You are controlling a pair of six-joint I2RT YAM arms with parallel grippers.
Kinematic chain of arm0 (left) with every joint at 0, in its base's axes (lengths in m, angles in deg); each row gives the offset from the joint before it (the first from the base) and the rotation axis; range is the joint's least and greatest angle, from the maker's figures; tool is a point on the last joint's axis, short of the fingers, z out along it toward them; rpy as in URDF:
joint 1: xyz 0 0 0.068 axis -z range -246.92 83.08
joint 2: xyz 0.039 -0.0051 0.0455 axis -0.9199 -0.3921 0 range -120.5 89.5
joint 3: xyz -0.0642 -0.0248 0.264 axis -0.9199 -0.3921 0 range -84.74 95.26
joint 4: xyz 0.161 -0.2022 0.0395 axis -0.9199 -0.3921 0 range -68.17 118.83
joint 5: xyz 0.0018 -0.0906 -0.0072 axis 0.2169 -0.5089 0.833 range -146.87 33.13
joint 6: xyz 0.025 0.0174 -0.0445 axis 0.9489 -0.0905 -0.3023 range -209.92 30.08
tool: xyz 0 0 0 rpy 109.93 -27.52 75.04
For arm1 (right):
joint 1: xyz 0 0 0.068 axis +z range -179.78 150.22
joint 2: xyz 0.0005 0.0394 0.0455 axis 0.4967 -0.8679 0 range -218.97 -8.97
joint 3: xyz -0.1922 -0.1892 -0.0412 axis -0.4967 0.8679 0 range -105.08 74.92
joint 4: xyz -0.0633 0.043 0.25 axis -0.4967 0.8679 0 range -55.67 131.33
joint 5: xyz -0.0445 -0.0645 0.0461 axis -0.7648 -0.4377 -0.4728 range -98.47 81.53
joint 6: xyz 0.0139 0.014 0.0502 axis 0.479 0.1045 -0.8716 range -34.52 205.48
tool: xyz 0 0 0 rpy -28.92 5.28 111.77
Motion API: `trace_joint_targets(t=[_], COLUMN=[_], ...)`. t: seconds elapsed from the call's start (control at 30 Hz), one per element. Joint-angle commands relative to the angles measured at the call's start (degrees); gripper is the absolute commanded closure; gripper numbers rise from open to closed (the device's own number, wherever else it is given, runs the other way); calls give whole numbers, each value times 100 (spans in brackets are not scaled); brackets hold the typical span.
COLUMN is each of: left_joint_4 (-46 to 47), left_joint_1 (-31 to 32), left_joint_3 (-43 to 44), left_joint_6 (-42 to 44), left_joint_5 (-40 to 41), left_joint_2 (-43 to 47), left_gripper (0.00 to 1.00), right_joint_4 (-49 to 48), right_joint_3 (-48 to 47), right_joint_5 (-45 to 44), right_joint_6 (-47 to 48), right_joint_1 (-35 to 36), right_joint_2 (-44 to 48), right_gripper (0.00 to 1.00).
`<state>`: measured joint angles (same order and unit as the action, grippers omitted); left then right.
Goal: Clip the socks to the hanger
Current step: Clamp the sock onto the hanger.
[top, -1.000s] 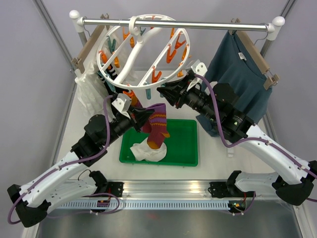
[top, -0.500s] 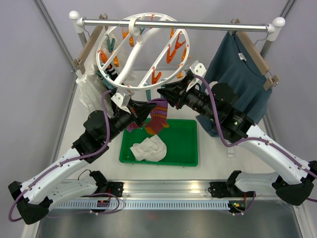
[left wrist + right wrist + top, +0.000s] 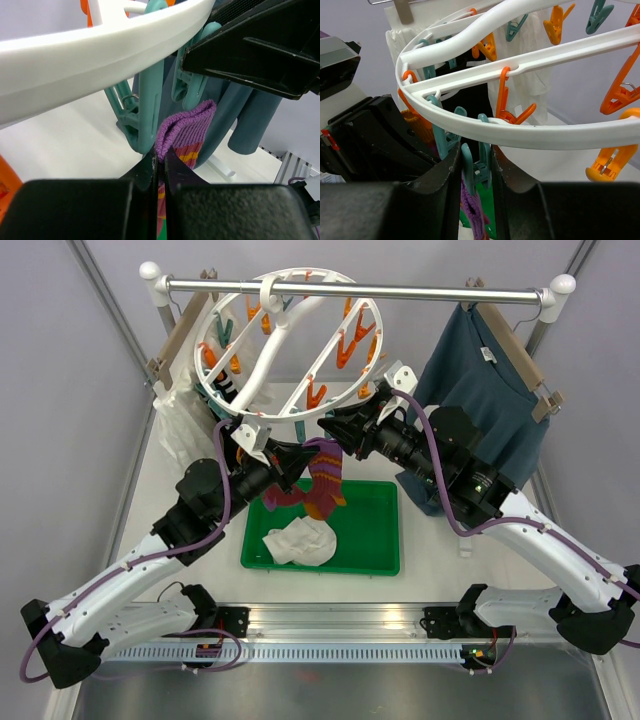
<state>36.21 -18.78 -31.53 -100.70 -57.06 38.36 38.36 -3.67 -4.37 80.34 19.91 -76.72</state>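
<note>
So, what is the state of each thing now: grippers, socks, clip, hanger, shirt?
Left gripper: shut on striped sock.
Right gripper: shut on teal clip.
Striped sock: hangs by its cuff, not yet clipped.
Teal clip: squeezed, on the hanger.
White sock: crumpled in the tray.
Hanger: hung up, tilted.
Shirt: hung up.

The white tabletop [image 3: 420, 555] carries a green tray [image 3: 372, 530] near its centre, slightly toward 6 o'clock.

The sock [image 3: 322, 478] hangs under the hanger [image 3: 275, 340] at its six o'clock, over the tray [image 3: 375, 540]. My left claw [image 3: 290, 462] is at the sock's nine, and my right claw [image 3: 332, 428] is on a clip [image 3: 472, 167] at its one.
</note>
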Motion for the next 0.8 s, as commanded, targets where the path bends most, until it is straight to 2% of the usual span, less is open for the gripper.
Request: trace_joint_targets(t=[0.0, 0.77], left_joint_4=[282, 501], left_joint_1=[2, 2], left_joint_3=[181, 269], left_joint_6=[129, 85], left_joint_5=[-43, -8], left_joint_2=[-19, -72], left_gripper=[98, 98], right_joint_4=[-25, 36], right_joint_3=[-236, -210], right_joint_5=[56, 170], right_joint_6=[-4, 40], right_joint_1=[-3, -3], right_joint_2=[7, 7], right_gripper=[100, 100])
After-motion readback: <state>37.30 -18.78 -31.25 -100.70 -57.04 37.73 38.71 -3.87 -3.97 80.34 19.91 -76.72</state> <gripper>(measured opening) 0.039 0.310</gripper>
